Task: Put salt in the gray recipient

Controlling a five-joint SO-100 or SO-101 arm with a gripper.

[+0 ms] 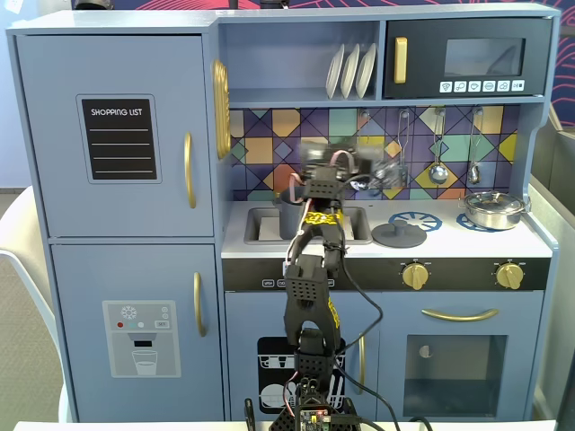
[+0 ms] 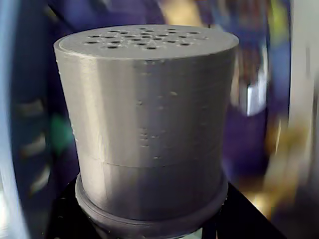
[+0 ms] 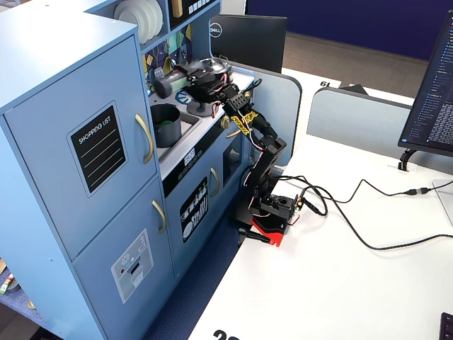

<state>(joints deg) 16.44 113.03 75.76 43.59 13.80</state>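
Hand [image 3: 170,81] clamps salt shaker [image 2: 147,124] above sink [image 1: 260,224].

One fixed view faces the kitchen [image 1: 296,215] head-on; another [image 3: 85,163] views it obliquely from the side; wrist view close on the shaker [image 2: 147,124].

Matt grey layered-plastic salt shaker [image 2: 149,129]; glossy metal pot [image 1: 492,208].

three white plates [image 1: 351,70], two yellow knobs [image 1: 414,275], one silver pot [image 1: 492,209]
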